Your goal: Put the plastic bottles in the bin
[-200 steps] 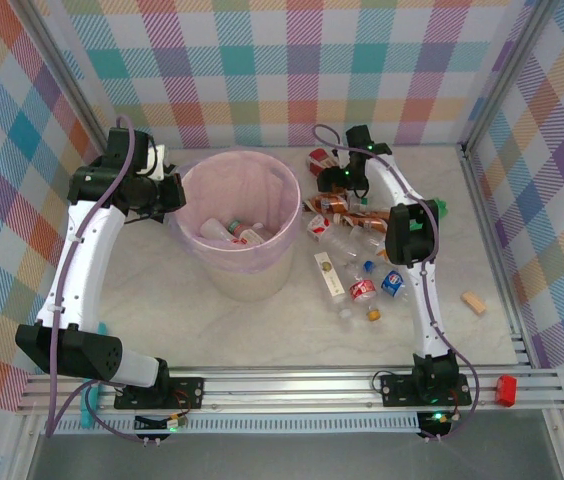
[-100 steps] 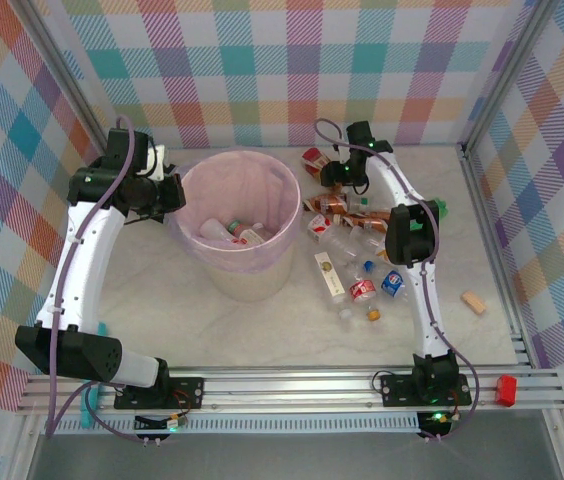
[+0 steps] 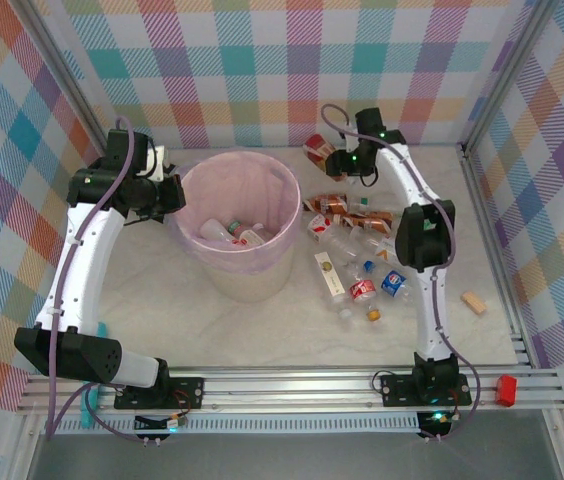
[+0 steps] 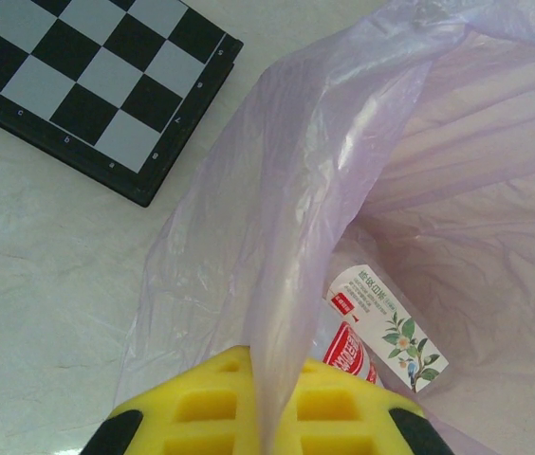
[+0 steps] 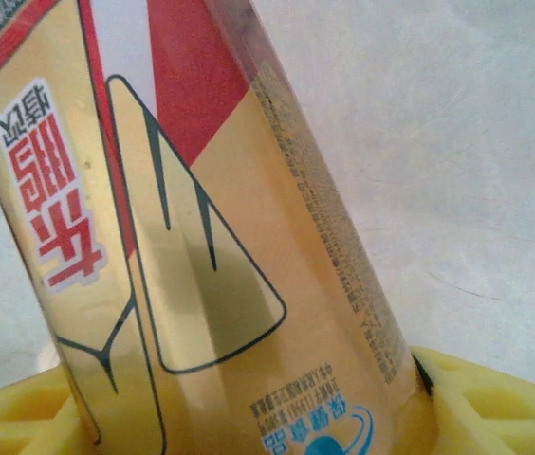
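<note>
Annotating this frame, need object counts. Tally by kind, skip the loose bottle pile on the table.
bin: 1
checkerboard: 1
tan block: 1
bottles visible in bin: 2
red-and-gold bottle in right gripper: 1
Total: 6

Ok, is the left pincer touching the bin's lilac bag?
Touching. The left wrist view shows the left pincer shut on a fold of the lilac bag, which runs down between its yellow fingers.
</note>
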You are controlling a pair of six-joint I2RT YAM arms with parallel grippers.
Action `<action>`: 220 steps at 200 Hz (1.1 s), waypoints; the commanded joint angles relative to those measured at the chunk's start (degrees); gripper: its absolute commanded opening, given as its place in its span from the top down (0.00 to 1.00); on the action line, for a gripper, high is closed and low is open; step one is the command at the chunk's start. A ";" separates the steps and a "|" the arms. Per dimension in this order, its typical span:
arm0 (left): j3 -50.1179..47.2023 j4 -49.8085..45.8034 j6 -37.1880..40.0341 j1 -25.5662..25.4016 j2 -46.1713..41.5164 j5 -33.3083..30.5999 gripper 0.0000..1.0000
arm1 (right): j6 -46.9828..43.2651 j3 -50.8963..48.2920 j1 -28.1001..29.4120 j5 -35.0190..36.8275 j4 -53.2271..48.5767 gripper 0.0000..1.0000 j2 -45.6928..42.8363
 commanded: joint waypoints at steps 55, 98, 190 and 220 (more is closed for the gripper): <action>-0.52 4.19 -1.90 0.11 -1.53 4.38 1.00 | -1.32 -3.88 -1.07 -2.46 -10.55 0.48 -20.88; 0.13 4.39 -1.49 -0.42 -0.29 4.17 1.00 | -0.94 -4.40 -0.91 -6.64 -16.23 0.48 -28.13; 2.04 6.14 -2.46 -3.84 3.23 4.30 1.00 | -2.67 6.83 11.77 -7.48 -27.05 0.48 -31.41; 2.60 5.88 -2.46 -4.26 3.62 3.86 1.00 | -3.71 12.55 19.13 -3.24 -30.54 0.48 -28.02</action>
